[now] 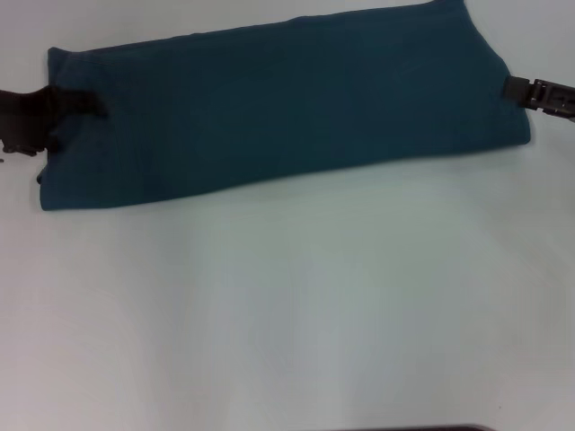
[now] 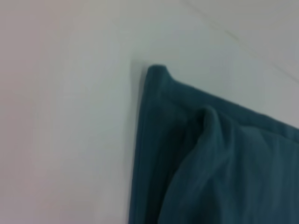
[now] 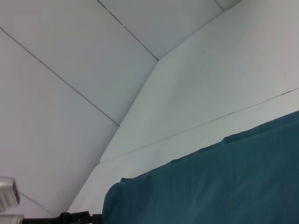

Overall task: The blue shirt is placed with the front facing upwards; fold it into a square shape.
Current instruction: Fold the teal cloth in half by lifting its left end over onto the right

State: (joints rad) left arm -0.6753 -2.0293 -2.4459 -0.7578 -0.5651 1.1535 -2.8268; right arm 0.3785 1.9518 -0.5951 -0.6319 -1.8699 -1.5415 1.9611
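The blue shirt (image 1: 287,108) lies folded into one long teal band across the far part of the white table (image 1: 287,314); no letters or collar show. My left gripper (image 1: 90,108) reaches over the band's left end, its dark upper finger lying on the cloth and its jaws open. In the left wrist view the blue shirt (image 2: 224,163) rises in a soft ridge near its corner. My right gripper (image 1: 510,87) hovers above the band's right edge. The right wrist view shows the blue shirt (image 3: 215,186) from that end, with the left gripper (image 3: 74,218) far off.
White tabletop fills the near half of the head view. A dark strip (image 1: 404,428) runs along the bottom edge of that view. White wall panels (image 3: 70,70) stand behind the table.
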